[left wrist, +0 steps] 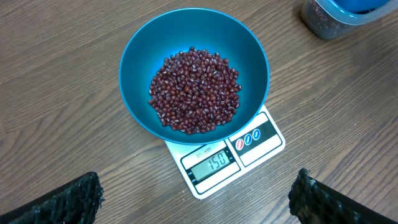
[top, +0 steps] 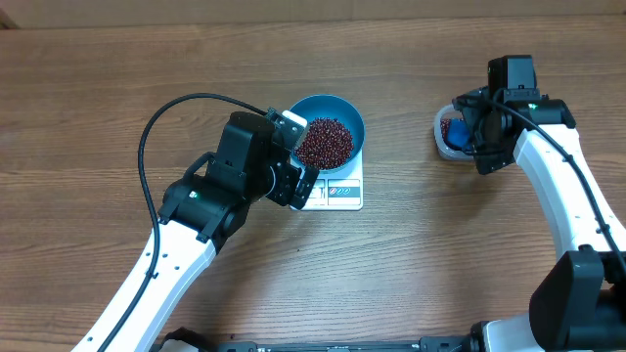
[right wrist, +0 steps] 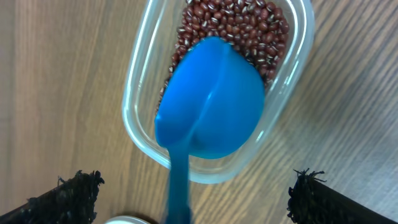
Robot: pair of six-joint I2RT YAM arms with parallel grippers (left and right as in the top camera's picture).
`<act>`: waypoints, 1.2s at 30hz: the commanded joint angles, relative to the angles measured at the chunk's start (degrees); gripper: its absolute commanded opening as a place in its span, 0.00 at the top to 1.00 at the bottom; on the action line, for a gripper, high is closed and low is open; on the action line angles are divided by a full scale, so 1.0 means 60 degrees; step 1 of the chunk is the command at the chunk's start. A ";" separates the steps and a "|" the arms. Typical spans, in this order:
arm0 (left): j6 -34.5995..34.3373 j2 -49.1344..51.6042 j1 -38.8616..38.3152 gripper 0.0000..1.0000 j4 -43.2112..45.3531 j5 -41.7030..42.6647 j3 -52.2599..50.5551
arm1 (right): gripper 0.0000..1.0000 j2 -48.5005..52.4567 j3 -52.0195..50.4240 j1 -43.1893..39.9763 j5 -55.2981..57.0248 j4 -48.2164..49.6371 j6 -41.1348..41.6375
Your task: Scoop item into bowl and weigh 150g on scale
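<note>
On the white scale, the blue bowl holds the beans. Nearby the left end effector hangs released; the right end effector, also released, hovers over the scoop in the tub.

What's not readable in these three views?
Overhead: scale display too small to read; left arm covers its left corner, bowl covers its platform.
Overhead: tub mostly behind the right arm.
Left wrist: tub cut off by the top edge, blurred.
Right wrist: scoop hides the beans beneath it; its handle runs off the bottom edge.
</note>
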 commanded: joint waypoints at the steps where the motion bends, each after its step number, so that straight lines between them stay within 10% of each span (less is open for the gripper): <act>1: 0.0149 0.0000 0.0051 0.01 0.0033 -0.0004 -0.0004 | 0.00 -0.0182 0.0135 0.0011 0.0062 -0.0138 -0.0790; 15: 0.0149 0.0000 0.0051 0.00 0.0033 0.0004 -0.0004 | 0.00 -0.0729 0.1625 0.0011 0.0423 -0.1078 -0.3916; 27: 0.0146 0.0000 0.0051 0.00 0.0033 0.0004 -0.0004 | 0.00 -0.0729 0.4918 0.0011 0.0470 -0.5013 -0.9650; 36: 0.0149 0.0000 0.0051 0.01 0.0029 0.0000 -0.0004 | 0.00 -0.0725 0.5515 0.0011 0.0557 -0.5468 -1.0025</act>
